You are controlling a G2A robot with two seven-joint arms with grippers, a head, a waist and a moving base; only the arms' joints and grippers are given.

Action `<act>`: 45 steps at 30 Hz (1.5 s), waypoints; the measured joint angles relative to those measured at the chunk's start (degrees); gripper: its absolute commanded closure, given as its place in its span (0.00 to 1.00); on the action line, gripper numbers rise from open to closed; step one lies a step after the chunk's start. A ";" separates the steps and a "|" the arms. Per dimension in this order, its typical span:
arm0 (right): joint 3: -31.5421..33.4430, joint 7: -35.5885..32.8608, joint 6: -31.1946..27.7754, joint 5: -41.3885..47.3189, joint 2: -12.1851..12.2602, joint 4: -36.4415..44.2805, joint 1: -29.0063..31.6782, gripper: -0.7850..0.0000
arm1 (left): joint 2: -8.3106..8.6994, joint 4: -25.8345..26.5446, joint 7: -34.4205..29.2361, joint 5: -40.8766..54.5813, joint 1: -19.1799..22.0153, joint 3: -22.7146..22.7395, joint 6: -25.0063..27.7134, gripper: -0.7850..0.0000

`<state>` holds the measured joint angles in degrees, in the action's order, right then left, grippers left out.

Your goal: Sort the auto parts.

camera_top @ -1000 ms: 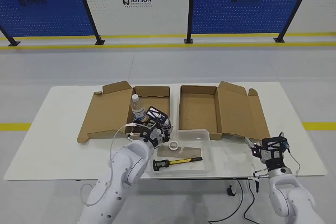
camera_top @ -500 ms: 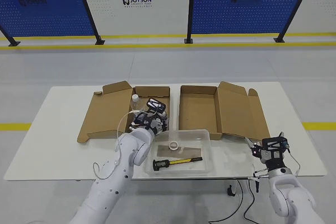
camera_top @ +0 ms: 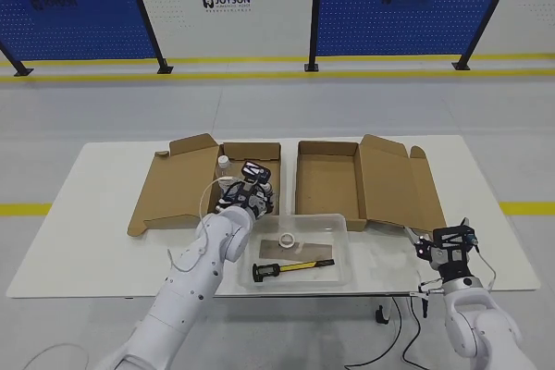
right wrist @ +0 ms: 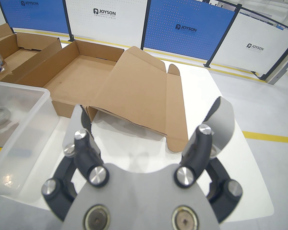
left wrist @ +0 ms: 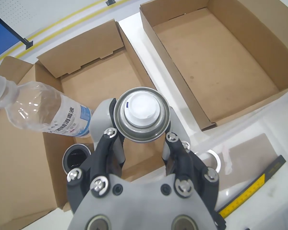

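Over the last second our left gripper [left wrist: 140,130] has carried the spray can [left wrist: 142,114] away from the far left corner of the clear bin [camera_top: 344,242] and out over the left cardboard box [left wrist: 96,84]. Its fingers are clamped on the can's body, and the can hangs upright above the box floor, just right of the clear bottle [left wrist: 43,118] and a black round part [left wrist: 76,158] already inside. We judge the carry nearly done, with lowering and release next. The caliper [camera_top: 291,268] and metal ring [camera_top: 286,241] lie in the bin unsorted, and the right box [camera_top: 328,185] holds nothing. Our right gripper [right wrist: 150,111] has stayed at the table's near right edge, fingers spread and holding nothing.
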<state>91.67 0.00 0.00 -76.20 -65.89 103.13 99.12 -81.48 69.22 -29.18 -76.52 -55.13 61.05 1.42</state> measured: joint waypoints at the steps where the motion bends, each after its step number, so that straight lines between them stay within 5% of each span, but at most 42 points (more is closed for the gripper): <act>1: 0.00 0.00 0.00 0.00 0.00 0.00 0.00 0.00 | -0.08 -1.01 0.39 0.35 0.44 0.01 0.18 1.00; 17: 0.00 0.00 0.00 0.00 0.00 0.00 0.00 0.00 | -1.09 -9.96 1.01 2.23 4.56 -1.01 1.63 1.00; 37: 0.00 0.00 0.00 0.00 0.00 0.00 0.00 0.00 | -1.92 -12.72 0.89 4.10 5.88 -1.70 1.71 1.00; 42: 0.00 0.00 0.00 0.00 0.00 0.00 0.00 0.00 | -1.99 -12.85 1.05 4.18 5.85 -1.67 1.85 0.82; 45: 0.00 0.00 0.00 0.00 0.00 0.00 0.00 0.00 | -1.99 -12.80 1.14 4.09 5.71 -1.60 1.73 0.84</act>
<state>91.67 0.00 0.00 -76.20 -65.89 103.13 99.12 -83.47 56.43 -28.05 -72.43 -49.42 59.45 3.15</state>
